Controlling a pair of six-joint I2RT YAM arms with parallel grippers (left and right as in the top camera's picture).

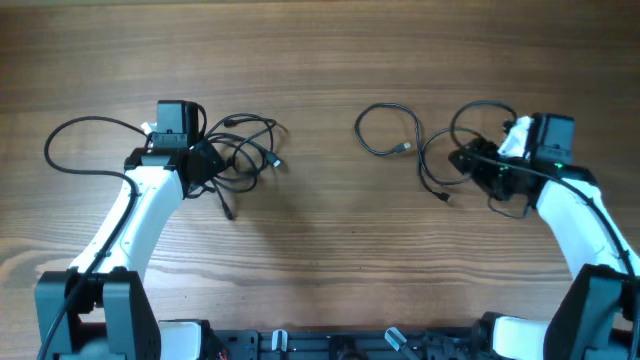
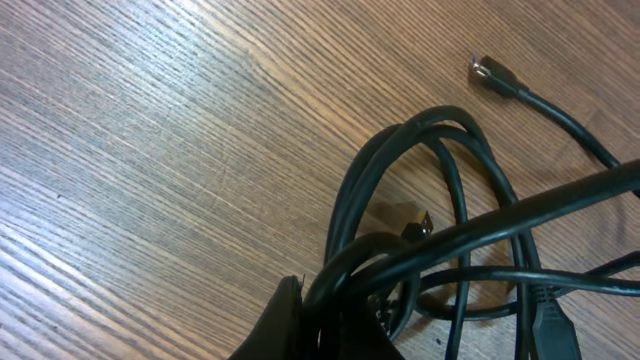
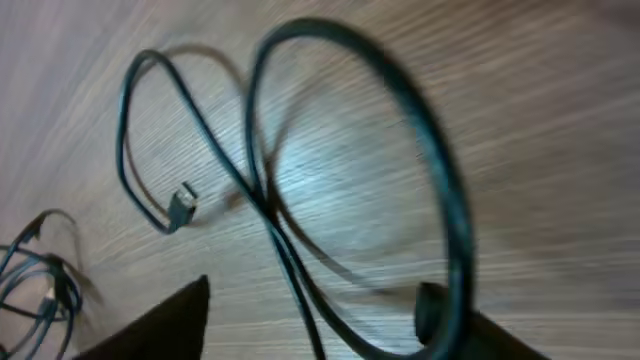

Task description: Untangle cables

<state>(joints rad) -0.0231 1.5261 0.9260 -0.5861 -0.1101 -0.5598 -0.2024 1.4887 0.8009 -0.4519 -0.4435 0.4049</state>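
We see two groups of cables on the wooden table (image 1: 320, 60): one knotted bundle (image 1: 245, 150) in the left half and one loose cable (image 3: 452, 195) in the right half, well apart with bare wood between them.

The left gripper (image 1: 203, 160) sits at the left side of the knotted bundle with its jaws closed on several strands. In the left wrist view the cords bunch together right at the black finger (image 2: 290, 320). We count at least two small plug ends in that tangle: one lies free on the wood (image 2: 490, 72), another is tucked under the loops (image 2: 420, 222).

The right gripper (image 3: 308, 318) has its fingers spread wide. The loose cable crosses the gap between them and curves close by one finger, but nothing is pinched. The cable makes two open loops, and one plug end (image 1: 405, 148) rests on the table on the side nearer the centre. We cannot tell for certain whether it is a single cord.

A thicker black wire (image 1: 55, 150), fixed to the left arm, loops over the table near the left edge.
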